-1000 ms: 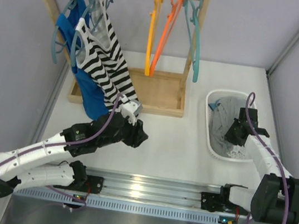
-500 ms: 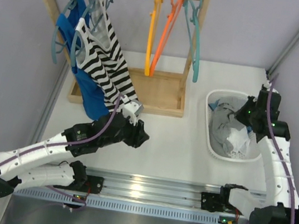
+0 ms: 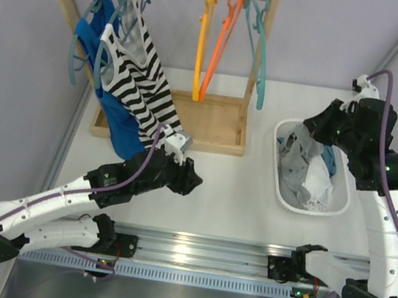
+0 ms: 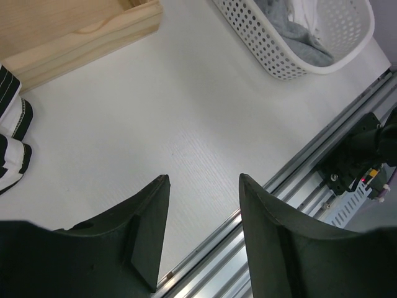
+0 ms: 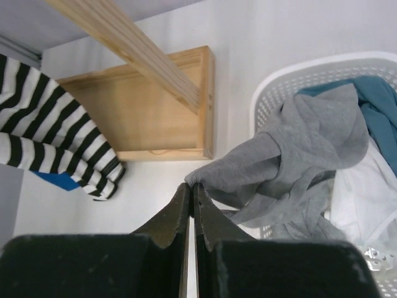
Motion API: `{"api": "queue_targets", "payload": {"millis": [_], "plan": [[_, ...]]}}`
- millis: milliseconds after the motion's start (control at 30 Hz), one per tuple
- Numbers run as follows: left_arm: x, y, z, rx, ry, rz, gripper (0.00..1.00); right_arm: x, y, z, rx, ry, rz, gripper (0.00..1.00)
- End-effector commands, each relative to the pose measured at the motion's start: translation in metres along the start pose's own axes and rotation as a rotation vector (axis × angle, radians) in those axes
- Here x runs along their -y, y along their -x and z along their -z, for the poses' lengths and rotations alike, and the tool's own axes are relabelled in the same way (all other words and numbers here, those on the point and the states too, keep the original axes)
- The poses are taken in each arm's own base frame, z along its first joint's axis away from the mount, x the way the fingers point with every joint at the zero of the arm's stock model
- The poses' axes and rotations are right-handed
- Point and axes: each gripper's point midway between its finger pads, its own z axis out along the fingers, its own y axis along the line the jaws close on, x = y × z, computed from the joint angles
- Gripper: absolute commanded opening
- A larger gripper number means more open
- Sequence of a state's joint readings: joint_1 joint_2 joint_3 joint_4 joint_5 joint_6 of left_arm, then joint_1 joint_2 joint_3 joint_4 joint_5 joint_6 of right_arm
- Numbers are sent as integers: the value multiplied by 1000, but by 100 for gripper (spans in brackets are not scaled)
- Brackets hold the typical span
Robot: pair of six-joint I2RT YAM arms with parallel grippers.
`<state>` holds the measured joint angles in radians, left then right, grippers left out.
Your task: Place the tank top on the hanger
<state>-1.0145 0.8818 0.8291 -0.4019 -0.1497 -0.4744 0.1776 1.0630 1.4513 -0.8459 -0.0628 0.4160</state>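
The tank top [image 5: 298, 143] is dangling, pinched tight in the right gripper [image 5: 191, 186], and needing more height to clear the basket [image 5: 257, 105].

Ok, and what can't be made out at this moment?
1. The grey tank top: in the right wrist view its lower part is buried among other clothes in the basket, so the straps can't be traced.
2. The right hand: in the top view its fingertips show at the grey cloth, but not the pinch itself. The pinch shows only in the right wrist view.
3. The yellow hanger: it hangs edge-on in the top view, so its shape is unclear.
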Motion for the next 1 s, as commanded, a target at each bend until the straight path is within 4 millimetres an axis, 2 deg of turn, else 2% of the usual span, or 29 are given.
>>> {"api": "queue_targets", "payload": {"millis": [0, 100, 133, 167, 267, 333, 367, 433, 467, 533, 567, 700, 733, 833, 967], "plan": [[16, 26, -5, 111, -61, 24, 54, -29, 25, 24, 51, 75, 4, 0], [31, 42, -17, 220, -147, 46, 57, -44, 38, 37, 70, 112, 11, 0], [32, 38, -24, 237, -167, 60, 58, -46, 41, 38, 70, 116, 11, 0], [44, 55, -29, 315, -220, 73, 58, -51, 48, 43, 86, 128, 13, 0], [63, 65, -48, 383, -293, 62, 59, -58, 54, 52, 93, 149, 15, 0], [73, 74, -56, 427, -307, 32, 59, -62, 53, 55, 79, 163, 16, 0], [81, 66, -69, 411, -313, 13, 59, -65, 57, 60, 88, 176, 14, 0], [93, 81, -74, 479, -339, 6, 59, -70, 57, 65, 81, 197, 16, 0], [96, 74, -87, 461, -347, 0, 59, -71, 57, 69, 79, 201, 13, 0], [108, 89, -90, 511, -386, 11, 59, -73, 56, 72, 74, 212, 14, 0], [110, 84, -102, 499, -388, 7, 60, -73, 55, 75, 67, 215, 14, 0], [122, 91, -120, 522, -419, -3, 62, -77, 51, 83, 50, 242, 12, 0], [125, 93, -130, 519, -415, -16, 62, -77, 51, 85, 49, 244, 14, 0], [129, 99, -145, 524, -395, -35, 62, -79, 51, 93, 46, 251, 19, 0], [127, 93, -163, 498, -372, -57, 62, -80, 51, 100, 43, 258, 26, 0]]}}
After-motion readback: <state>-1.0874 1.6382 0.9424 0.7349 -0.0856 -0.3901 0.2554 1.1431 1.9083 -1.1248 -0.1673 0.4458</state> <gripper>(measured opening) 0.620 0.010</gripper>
